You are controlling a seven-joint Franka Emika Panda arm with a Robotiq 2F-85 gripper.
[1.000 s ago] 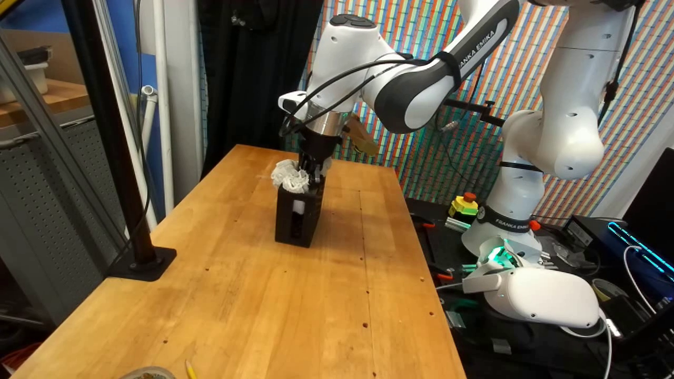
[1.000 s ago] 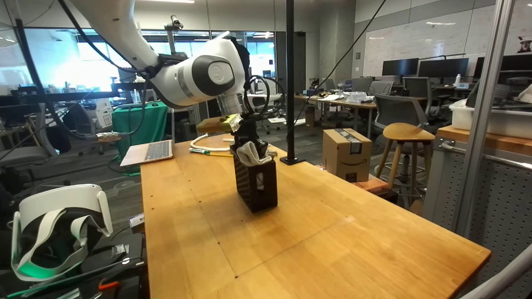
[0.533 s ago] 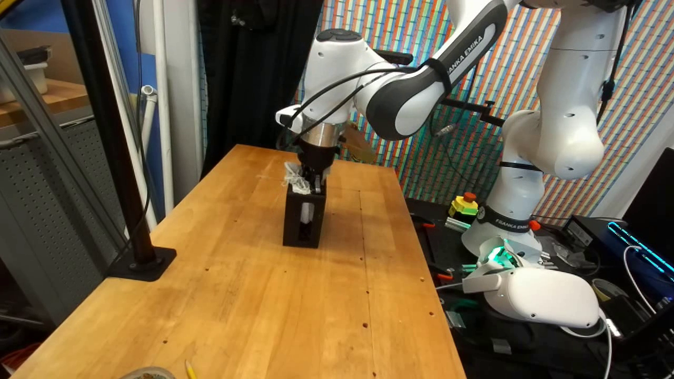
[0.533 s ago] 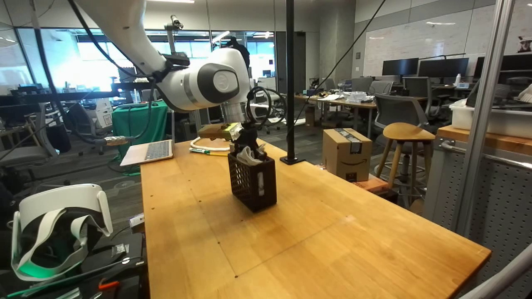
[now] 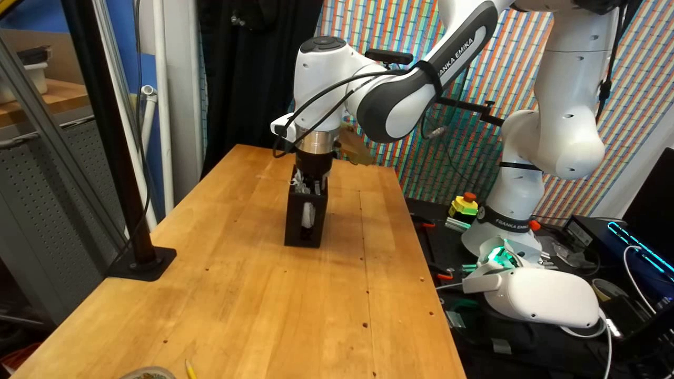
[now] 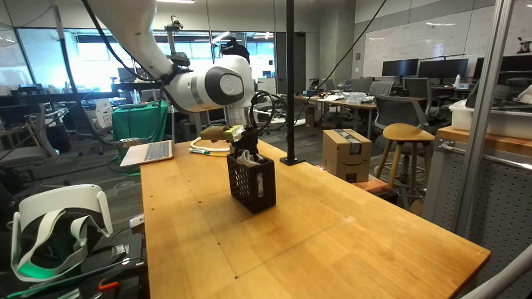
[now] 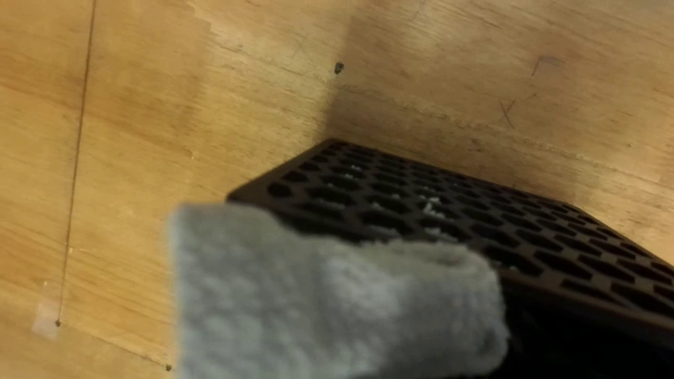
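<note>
Cloth: pale grey, textured, bunched. Basket: black, upright, honeycomb-holed.

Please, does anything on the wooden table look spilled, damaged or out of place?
Nothing looks spilled or damaged. Only the pale cloth seems untidy: crumpled, it sticks out of the top of the upright black holder.

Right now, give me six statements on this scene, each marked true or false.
1. The basket stands upright on the table. True.
2. The gripper points down at the basket's open top. True.
3. The gripper stands wide open. False: it is shut on the cloth.
4. The cloth lies flat on the table. False: it is crumpled at the basket's top.
5. The basket's broad side is solid. False: the wrist view shows it perforated.
6. The laptop is open. True.
</note>
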